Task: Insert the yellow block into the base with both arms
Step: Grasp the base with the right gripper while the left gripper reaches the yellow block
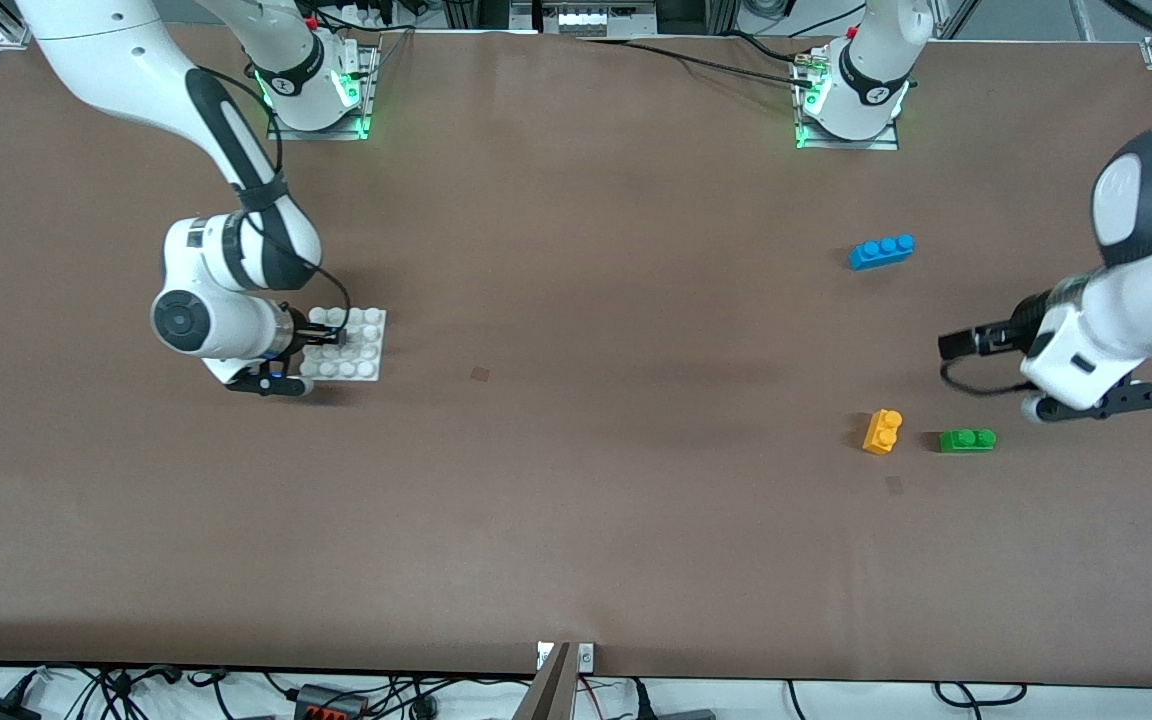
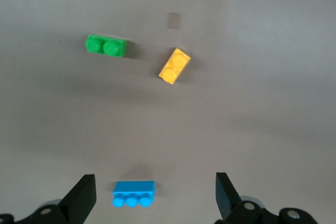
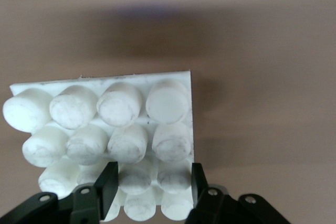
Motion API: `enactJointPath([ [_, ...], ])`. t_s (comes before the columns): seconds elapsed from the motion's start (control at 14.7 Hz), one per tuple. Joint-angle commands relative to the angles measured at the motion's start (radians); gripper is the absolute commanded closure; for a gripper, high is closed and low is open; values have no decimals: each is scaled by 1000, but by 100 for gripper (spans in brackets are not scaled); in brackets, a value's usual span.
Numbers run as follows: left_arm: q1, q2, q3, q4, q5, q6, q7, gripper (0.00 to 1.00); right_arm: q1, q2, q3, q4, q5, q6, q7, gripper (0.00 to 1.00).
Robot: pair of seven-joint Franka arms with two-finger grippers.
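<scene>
Yellow block (image 1: 882, 431) lies flat on the tabletop (image 1: 576, 480) toward the left arm's end, in the half nearer the front camera, w/ bare brown surface all round it. Left gripper (image 1: 948, 346) hangs in the air over bare tabletop between the blue brick (image 1: 881, 251) and the green brick (image 1: 967, 440), not touching the block; in the left wrist view its fingers (image 2: 80, 196) are spread wide w/ nothing between them, blue brick in the gap below. Green brick sits just beside the yellow block, closer to the left arm's end edge; a small gap between the two. Blue brick is well apart, farther from the front camera.

Base (image 1: 347, 343) lies flat toward the right arm's end, roughly mid-depth. Right gripper (image 1: 334, 336) is down at the base's edge; right wrist view shows its fingers (image 3: 110, 182) straddling two studs of the edge row, close on each side. Can't tell if they actually press it.

No readable writing or brand on bricks or base. Wide open tabletop between base and block, and along the front edge.
</scene>
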Motion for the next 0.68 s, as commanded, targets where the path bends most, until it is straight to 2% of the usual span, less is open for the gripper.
enactJointPath([
  [0.0,10,42,-2,6,-46,41,-196,0,72,11,0,7,3,-4,49,43],
  [0.2,36,71,1,-41,-96,127,-337,0,137,12,2,19,20,-4,50,43],
  [0.41,44,73,13,-154,-113,276,-316,0,222,34,2,60,155,-4,58,43],
  [0.61,22,134,16,-164,-127,389,-329,0,295,92,2,129,169,-4,179,43],
])
